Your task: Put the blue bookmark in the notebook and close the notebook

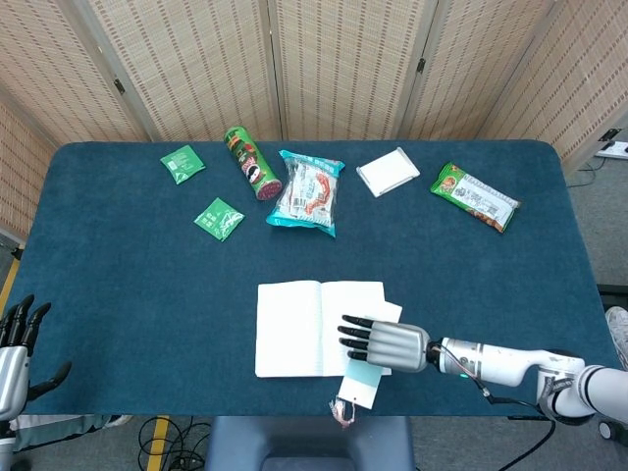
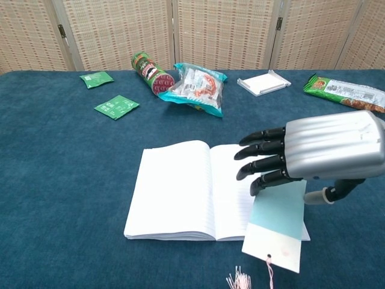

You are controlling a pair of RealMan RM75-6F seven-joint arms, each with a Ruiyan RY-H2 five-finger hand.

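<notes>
The notebook [image 1: 289, 329] [image 2: 171, 186] lies open and flat near the table's front edge, its blank pages up. My right hand [image 1: 385, 344] [image 2: 319, 149] hovers over the right page's lower corner, fingers pointing left. It holds the pale blue bookmark [image 1: 361, 379] [image 2: 278, 218], which hangs from under the fingers across the page's front right corner. The bookmark's white end and pink tassel [image 2: 240, 280] reach past the notebook toward the table's front edge. My left hand [image 1: 14, 345] sits off the table's front left corner with fingers spread and nothing in it.
Along the back of the blue table [image 1: 128, 294] lie two green packets [image 1: 183, 163] [image 1: 218, 218], a green chip can [image 1: 252, 163], a clear snack bag [image 1: 307, 193], a white box [image 1: 388, 172] and a green snack pack [image 1: 475, 197].
</notes>
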